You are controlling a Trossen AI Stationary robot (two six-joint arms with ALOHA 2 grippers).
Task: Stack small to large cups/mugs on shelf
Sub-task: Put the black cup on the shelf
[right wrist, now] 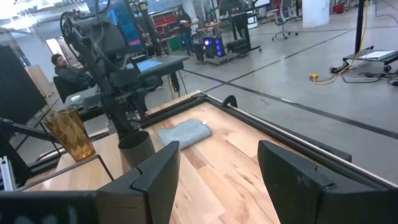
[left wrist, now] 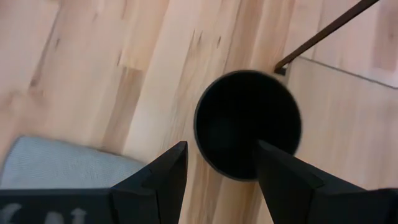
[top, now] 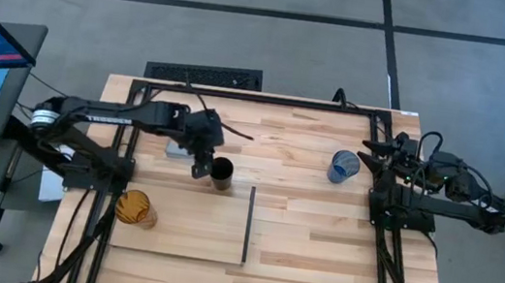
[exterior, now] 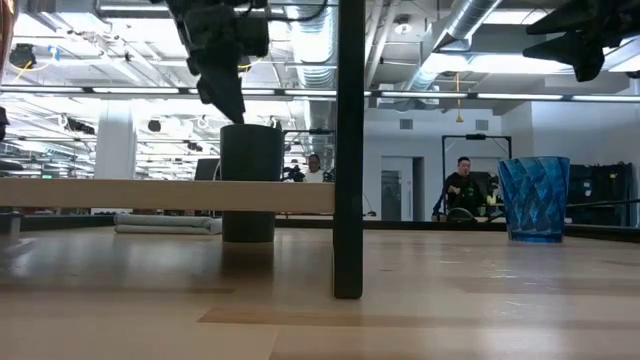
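The shelf (top: 188, 226) is seen lying flat toward the table's near-left corner, its black strip (top: 249, 224) along the short edge that faces the table's middle. The amber cup (top: 135, 208) is stood upright on the shelf's left end, close to the table's left edge. Just past the shelf's far edge, the black cup (top: 221, 174) is stood upright on the tabletop; whether its base overlaps the board cannot be judged from above. The left gripper (top: 204, 162) is held directly over this cup, fingers (left wrist: 163, 177) spread apart, one seen outside the rim and the other over the mouth, nothing clamped. A grey-blue pad (top: 176, 149) is noted just beyond, partly hidden under the left arm. The blue cup (top: 343, 166) is stood upright toward the far-right part of the table, well apart from the others. The right gripper (top: 371, 151) is parked near the far-right corner, just beside the blue cup, fingers apart and empty.
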